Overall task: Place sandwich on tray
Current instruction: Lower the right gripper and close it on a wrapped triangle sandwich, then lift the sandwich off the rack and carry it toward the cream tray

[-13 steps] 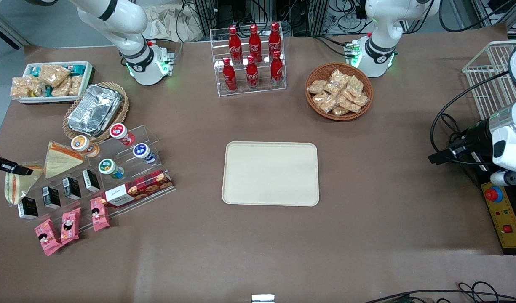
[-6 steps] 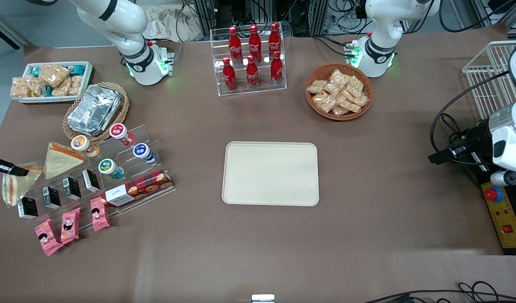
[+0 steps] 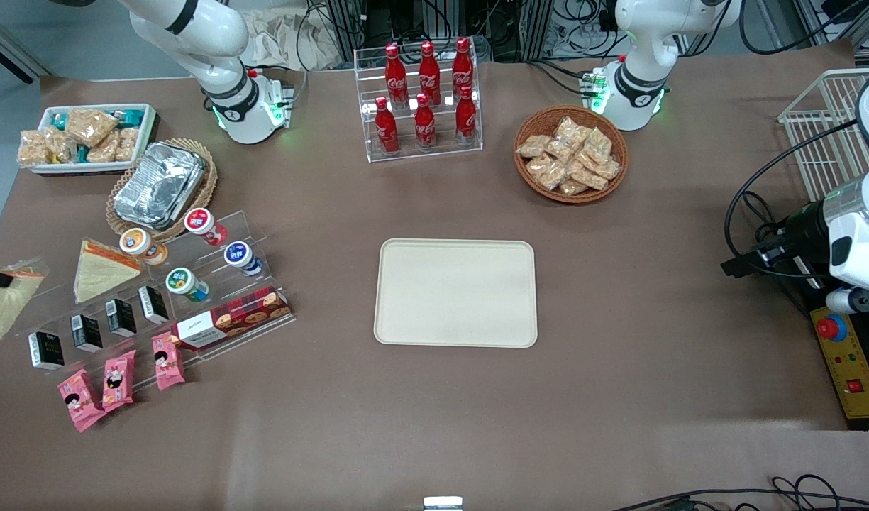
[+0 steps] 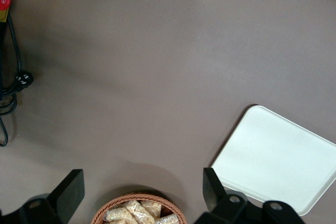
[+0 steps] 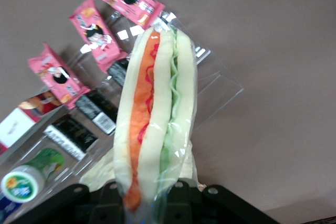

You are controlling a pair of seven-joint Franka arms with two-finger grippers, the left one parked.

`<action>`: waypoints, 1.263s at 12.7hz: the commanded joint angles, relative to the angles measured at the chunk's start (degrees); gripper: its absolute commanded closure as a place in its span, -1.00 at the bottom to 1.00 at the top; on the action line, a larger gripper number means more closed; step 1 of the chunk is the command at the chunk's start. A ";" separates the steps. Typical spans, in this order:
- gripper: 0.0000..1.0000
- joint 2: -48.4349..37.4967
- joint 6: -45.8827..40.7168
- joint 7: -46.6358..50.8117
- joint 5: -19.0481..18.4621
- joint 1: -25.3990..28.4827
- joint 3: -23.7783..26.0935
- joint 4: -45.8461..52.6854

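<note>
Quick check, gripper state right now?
Gripper: shut on the sandwich, held above the table at the working arm's end.

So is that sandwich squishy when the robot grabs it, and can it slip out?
Probably squishy: the sandwich is soft white bread with orange and green filling, held by the gripper at the working arm's end of the table. Its clear wrap looks glossy and loose, so it might slide. It seems light, hanging without sagging much.
</note>
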 commanded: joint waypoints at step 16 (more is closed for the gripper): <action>0.63 -1.80 -8.87 -3.12 -6.63 10.49 36.63 10.19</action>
